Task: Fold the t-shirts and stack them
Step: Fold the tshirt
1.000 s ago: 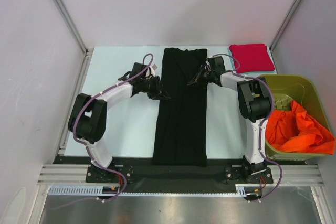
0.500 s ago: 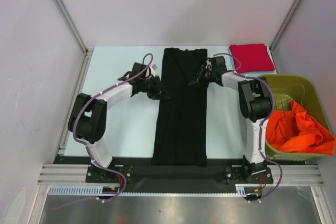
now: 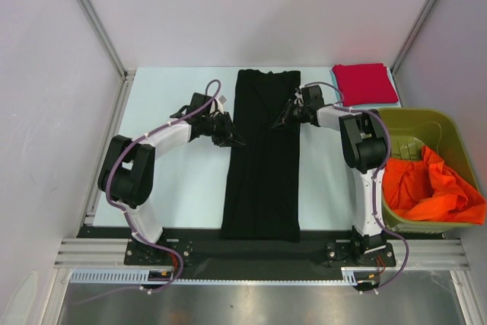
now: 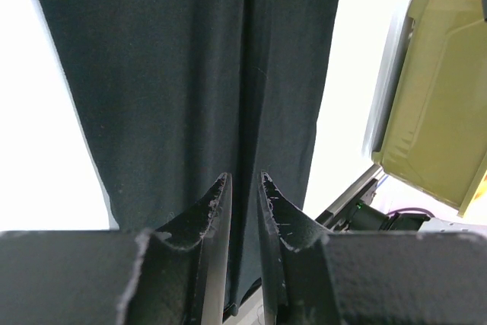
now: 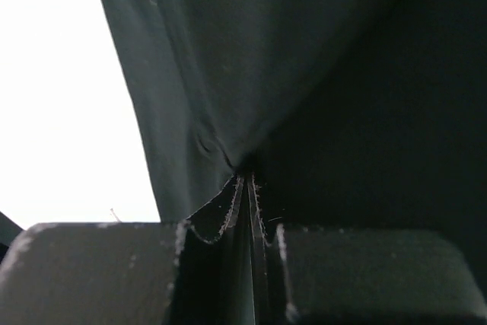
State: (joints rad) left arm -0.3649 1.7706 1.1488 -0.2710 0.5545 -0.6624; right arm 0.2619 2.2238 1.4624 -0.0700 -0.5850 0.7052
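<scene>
The black t-shirt [image 3: 262, 173] lies as a long narrow strip down the middle of the table; it also shows in the left wrist view [image 4: 152, 74] and the right wrist view [image 5: 228, 51]. My left gripper [image 3: 233, 141] is at its left edge, low over the cloth, its jaws a narrow gap apart [image 4: 242, 180] and holding nothing. My right gripper [image 3: 278, 121] is on the strip's right part, shut [image 5: 247, 179] on a puckered pinch of the black cloth. The red t-shirt [image 3: 365, 84] lies folded at the far right. The orange t-shirt [image 3: 430, 188] is crumpled in the bin.
The olive-green bin [image 3: 411, 121] stands at the right edge, beside the right arm; its wall shows in the left wrist view [image 4: 434, 97]. Bare pale table [image 3: 175, 188] lies left of the strip. Frame posts and white walls close in the sides and back.
The right wrist has shifted slightly downward, still pinching the black cloth. The left gripper has barely moved at the shirt's left edge.
</scene>
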